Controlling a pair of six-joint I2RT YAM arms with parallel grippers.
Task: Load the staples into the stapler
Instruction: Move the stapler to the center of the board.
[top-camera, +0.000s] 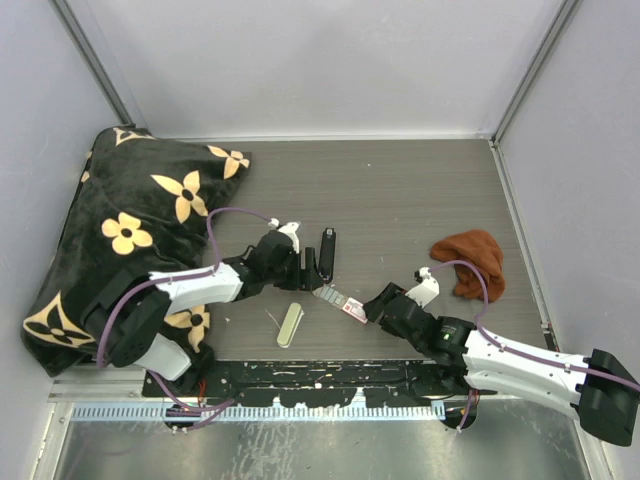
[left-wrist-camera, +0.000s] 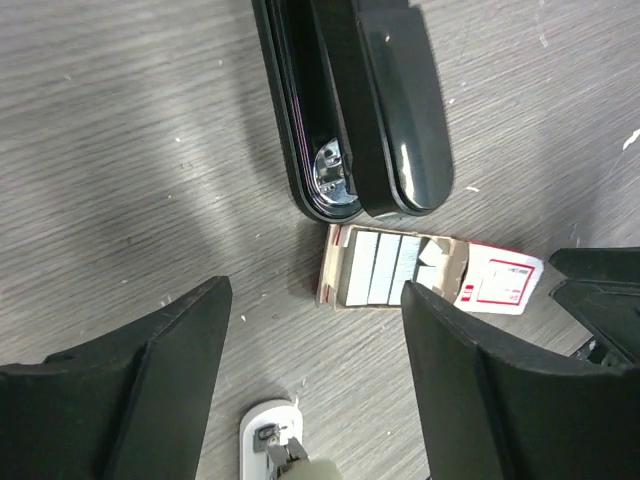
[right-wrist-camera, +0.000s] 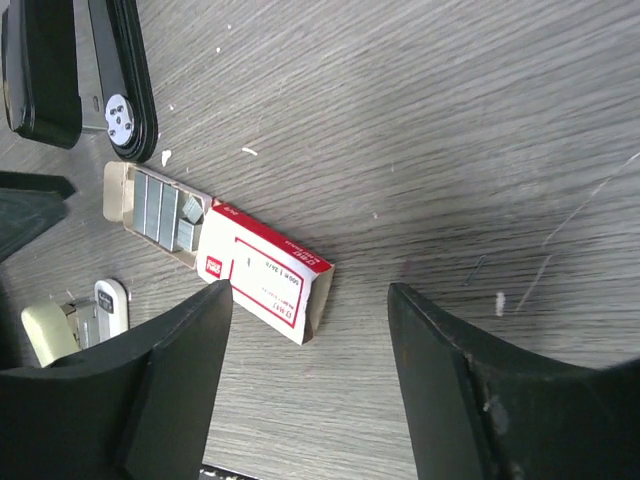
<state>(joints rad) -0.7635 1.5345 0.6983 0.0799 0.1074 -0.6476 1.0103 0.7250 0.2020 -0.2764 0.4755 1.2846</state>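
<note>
You were at the pick-up stage, by my reading. The stapler (left-wrist-camera: 370, 110) lay on the worktop (top-camera: 420, 200) hinged open, with its chrome-lined channel showing at the near end. No strip had gone into it yet. The staples (left-wrist-camera: 380, 268) sat in silvery rows in the cardboard tray pushed partway out of the red-and-white box (right-wrist-camera: 265, 280), just beside the stapler's end and between your two arms.

The left gripper (left-wrist-camera: 315, 290) hung over the tray with its jaws apart and nothing in them. The right gripper (right-wrist-camera: 310, 290) was near the box's far end, jaws likewise apart and empty.

The next move probably called for one arm to steady the box while the other pinched a single strip by its long sides. That arm would lift the strip clear of the tray and lay it legs-down in the channel. The strips were packed close and one looked askew, so you would likely have needed a narrow, careful pinch.

As for writing, the box carried a white label framed in red with dark print, too small to read in either wrist view. I could see no brand on the stapler. The cream-green oblong (top-camera: 290, 324) lay near, unmarked as far as I could tell.
</note>
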